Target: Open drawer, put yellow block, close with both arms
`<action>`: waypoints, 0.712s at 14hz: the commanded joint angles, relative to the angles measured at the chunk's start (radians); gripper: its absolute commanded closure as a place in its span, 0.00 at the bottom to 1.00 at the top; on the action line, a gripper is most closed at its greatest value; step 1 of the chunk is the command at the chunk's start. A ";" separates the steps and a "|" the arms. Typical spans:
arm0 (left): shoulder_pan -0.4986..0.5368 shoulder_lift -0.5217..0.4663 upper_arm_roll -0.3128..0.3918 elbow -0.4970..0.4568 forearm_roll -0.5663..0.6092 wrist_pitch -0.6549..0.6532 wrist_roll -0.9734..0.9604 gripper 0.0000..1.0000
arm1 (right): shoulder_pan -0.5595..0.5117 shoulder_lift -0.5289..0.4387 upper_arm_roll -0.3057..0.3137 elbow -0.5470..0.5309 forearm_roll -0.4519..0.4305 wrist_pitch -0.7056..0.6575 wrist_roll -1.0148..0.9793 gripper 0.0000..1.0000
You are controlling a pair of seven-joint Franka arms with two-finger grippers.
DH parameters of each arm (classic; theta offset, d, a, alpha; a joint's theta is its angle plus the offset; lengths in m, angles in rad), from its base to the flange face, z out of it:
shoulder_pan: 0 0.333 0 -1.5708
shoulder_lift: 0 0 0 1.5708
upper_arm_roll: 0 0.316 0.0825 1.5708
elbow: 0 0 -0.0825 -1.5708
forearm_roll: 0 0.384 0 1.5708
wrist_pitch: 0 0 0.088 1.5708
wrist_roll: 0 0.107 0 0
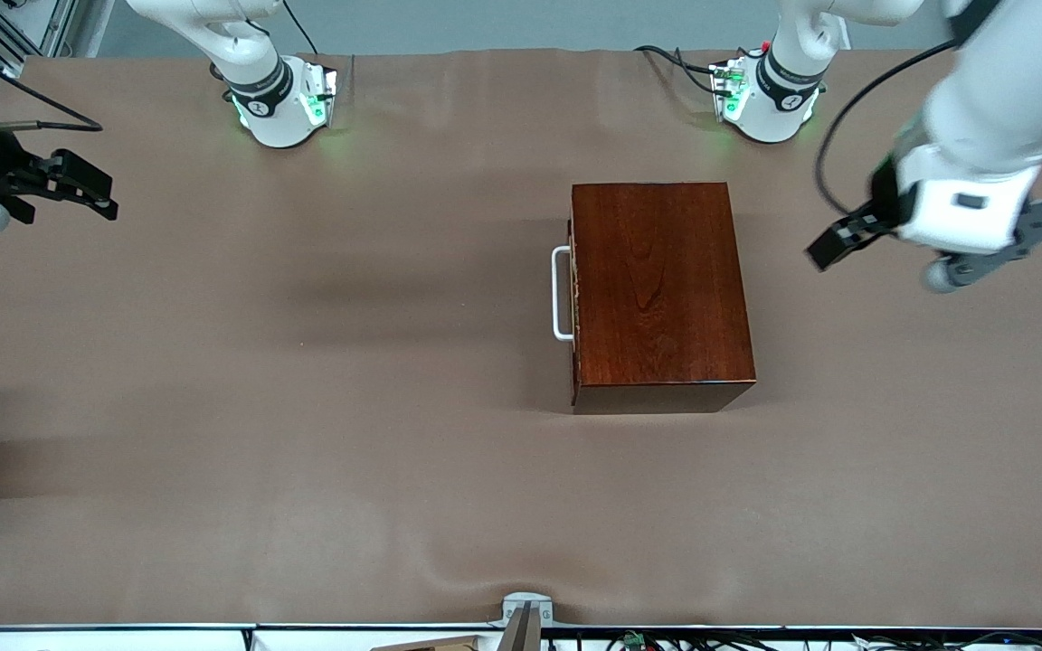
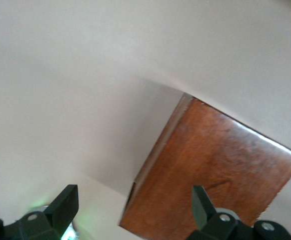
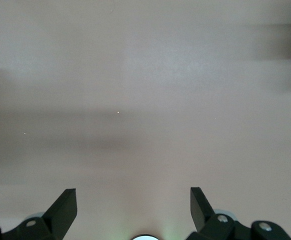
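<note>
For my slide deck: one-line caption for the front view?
Closed white-handled drawer in glossy dark-red wooden box; open left gripper and right gripper hover over brown table.

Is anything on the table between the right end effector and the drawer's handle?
Nothing visible: only bare brown table lies between the open right end effector, at its arm's end, and the white handle on the shut drawer.
</note>
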 commanded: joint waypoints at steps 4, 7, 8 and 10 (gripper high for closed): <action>0.112 -0.102 -0.009 -0.125 0.006 0.007 0.270 0.00 | -0.034 -0.019 0.011 -0.020 0.019 0.010 -0.014 0.00; 0.139 -0.116 -0.009 -0.144 0.018 0.007 0.402 0.00 | -0.037 -0.019 0.011 -0.020 0.019 0.010 -0.014 0.00; 0.165 -0.124 -0.012 -0.154 0.020 0.007 0.465 0.00 | -0.037 -0.019 0.011 -0.020 0.019 0.010 -0.014 0.00; 0.231 -0.161 -0.058 -0.206 0.021 0.033 0.560 0.00 | -0.039 -0.019 0.011 -0.021 0.019 0.009 -0.014 0.00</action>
